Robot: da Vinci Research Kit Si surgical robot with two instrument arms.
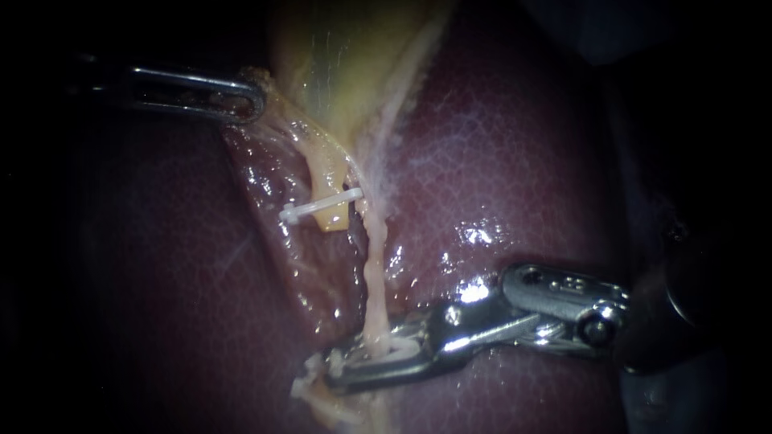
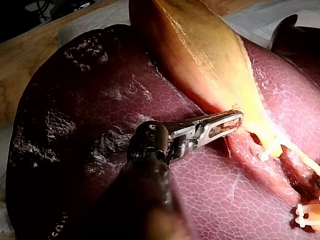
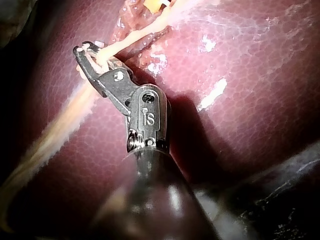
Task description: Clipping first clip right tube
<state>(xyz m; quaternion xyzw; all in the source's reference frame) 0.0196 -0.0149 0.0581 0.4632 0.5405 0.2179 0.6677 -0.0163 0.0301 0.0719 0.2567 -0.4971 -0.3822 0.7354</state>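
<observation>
Pale wooden bench (image 2: 20, 60) shows beyond the dark liver (image 2: 90, 120) in the left wrist view. Through the endoscope, the liver (image 1: 523, 161) fills the frame and the yellow gallbladder (image 1: 346, 56) hangs at top centre.

The left instrument (image 1: 253, 96) reaches in at the upper left. Its jaws are clenched on a fold of tissue (image 1: 277, 112) at the gallbladder's edge, drawing it leftward.

Just left of centre a white clip (image 1: 318, 210) sits across a short yellow tube (image 1: 330, 181). Beside it the right tube (image 1: 374, 281), thin and pale, runs down toward the lower centre.

There the right instrument (image 1: 362, 362), entering from the right edge, has its jaws astride that tube, one on each side. The jaws stand slightly apart and grip what looks like a loaded clip (image 1: 398, 344), white, around the tube. The right wrist view shows the tube (image 3: 135, 32) passing through the hooked jaws of that instrument (image 3: 87, 57)
</observation>
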